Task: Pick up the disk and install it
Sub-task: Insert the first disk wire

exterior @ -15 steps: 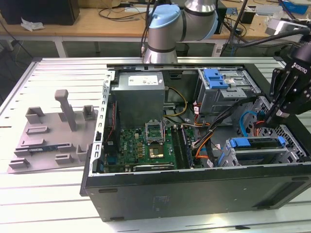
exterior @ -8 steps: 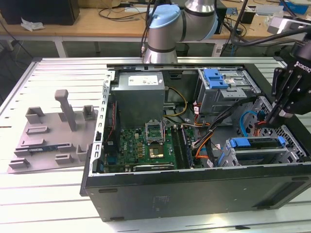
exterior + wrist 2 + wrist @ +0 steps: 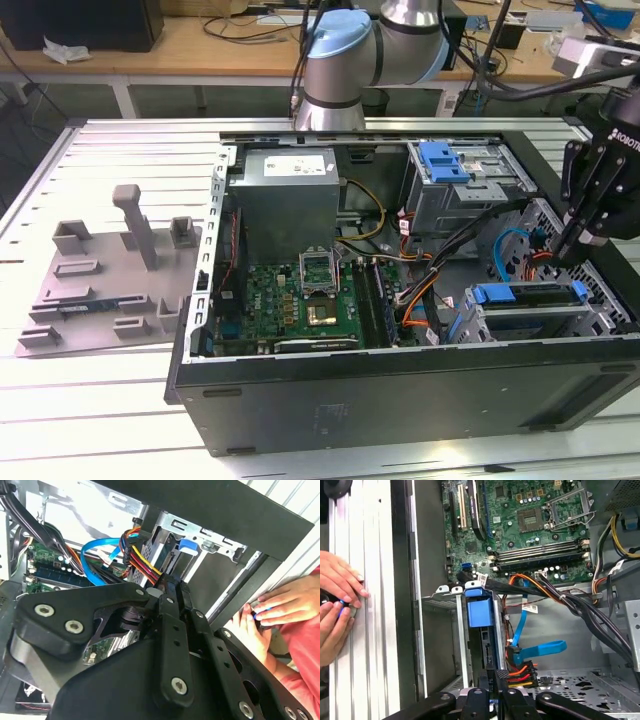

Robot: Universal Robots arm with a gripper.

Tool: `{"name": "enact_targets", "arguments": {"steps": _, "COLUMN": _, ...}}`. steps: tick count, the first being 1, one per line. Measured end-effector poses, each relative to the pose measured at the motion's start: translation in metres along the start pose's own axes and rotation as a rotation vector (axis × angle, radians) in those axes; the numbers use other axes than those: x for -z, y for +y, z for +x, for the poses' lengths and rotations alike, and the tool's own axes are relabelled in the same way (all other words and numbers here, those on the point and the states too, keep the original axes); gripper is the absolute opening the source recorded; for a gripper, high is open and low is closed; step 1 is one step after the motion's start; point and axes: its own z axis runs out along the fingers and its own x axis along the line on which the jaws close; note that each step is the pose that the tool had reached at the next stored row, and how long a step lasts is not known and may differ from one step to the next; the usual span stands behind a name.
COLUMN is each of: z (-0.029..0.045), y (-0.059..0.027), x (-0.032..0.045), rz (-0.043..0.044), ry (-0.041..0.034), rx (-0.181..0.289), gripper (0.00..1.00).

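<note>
The disk (image 3: 530, 294) stands on edge in a slot of the metal drive cage (image 3: 600, 300) at the near right corner of the open computer case, its blue carrier bracket along the top. The first wrist view shows its blue bracket end (image 3: 480, 609) in the slot. My gripper (image 3: 572, 248) hangs just above the cage's right end, over the disk's connector end. In both wrist views its black fingers (image 3: 172, 597) are nearly closed, most likely with something thin between them, close to the bundle of coloured power wires (image 3: 521, 672). The gripper's tip (image 3: 492, 681) is right over the disk's edge.
A person's hands (image 3: 335, 597) rest on the slotted table beside the case wall (image 3: 280, 607). Cables (image 3: 425, 285), the motherboard (image 3: 300, 300) and a second cage with a blue tab (image 3: 445, 160) crowd the case. A grey fixture plate (image 3: 110, 285) lies at the exterior view's left.
</note>
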Motion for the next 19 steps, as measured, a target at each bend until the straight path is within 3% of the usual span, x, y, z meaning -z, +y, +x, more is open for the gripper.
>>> {"name": "enact_targets", "arguments": {"steps": 1, "z": 0.0003, "y": 0.0001, "x": -0.0001, "rz": 0.0016, "ry": -0.0039, "rx": 0.004, "gripper": 0.16}}
{"name": "enact_targets", "arguments": {"steps": 2, "z": 0.0009, "y": 0.0004, "x": -0.0003, "rz": 0.0051, "ry": -0.0146, "rx": 0.012, "gripper": 0.16}}
{"name": "enact_targets", "arguments": {"steps": 6, "z": 0.002, "y": 0.0013, "x": -0.0006, "rz": 0.0099, "ry": -0.0382, "rx": 0.026, "gripper": 0.16}}
{"name": "enact_targets", "arguments": {"steps": 7, "z": 0.0025, "y": 0.0019, "x": -0.0008, "rz": 0.011, "ry": -0.0499, "rx": 0.03, "gripper": 0.16}}
{"name": "enact_targets", "arguments": {"steps": 9, "z": 0.0033, "y": 0.0027, "x": -0.0011, "rz": 0.0127, "ry": -0.0662, "rx": 0.035, "gripper": 0.16}}
{"name": "enact_targets", "arguments": {"steps": 11, "z": 0.0053, "y": 0.0038, "x": -0.0017, "rz": 0.0164, "ry": -0.0918, "rx": 0.042, "gripper": 0.16}}
{"name": "enact_targets", "arguments": {"steps": 16, "z": 0.0107, "y": 0.0047, "x": -0.0031, "rz": 0.0248, "ry": -0.1202, "rx": 0.049, "gripper": 0.16}}
{"name": "enact_targets", "arguments": {"steps": 19, "z": 0.0166, "y": 0.0059, "x": -0.0045, "rz": 0.0271, "ry": -0.1244, "rx": 0.052, "gripper": 0.16}}
